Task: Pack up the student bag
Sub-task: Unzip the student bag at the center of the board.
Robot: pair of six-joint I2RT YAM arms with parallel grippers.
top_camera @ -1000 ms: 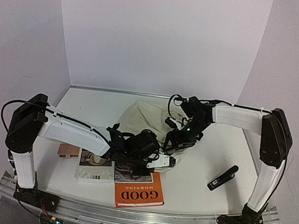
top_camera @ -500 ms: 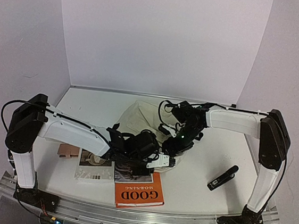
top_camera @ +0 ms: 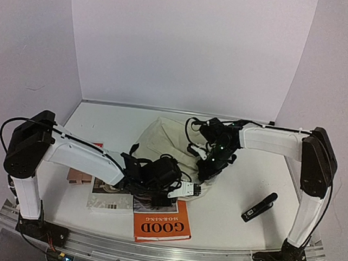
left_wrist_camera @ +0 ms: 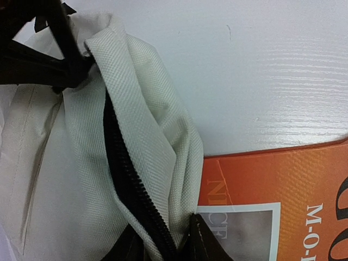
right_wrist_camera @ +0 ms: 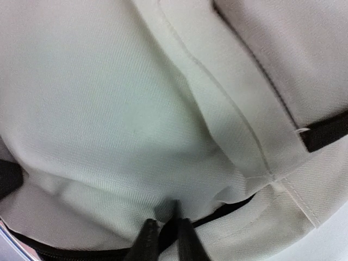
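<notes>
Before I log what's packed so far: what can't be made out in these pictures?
Inside of the student bag: top view, left gripper, right gripper and bunched cloth hide it; wrist views show only outer fabric.
Black device: top view, too small to identify.
Magazine: top view, partly under the left arm.
Orange book: left wrist view, cut by the frame edge.

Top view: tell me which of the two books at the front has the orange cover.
The book printed GOOD, lowest in the view. The other book, beside it on the left arm's side, is whitish with a photo on it.
</notes>
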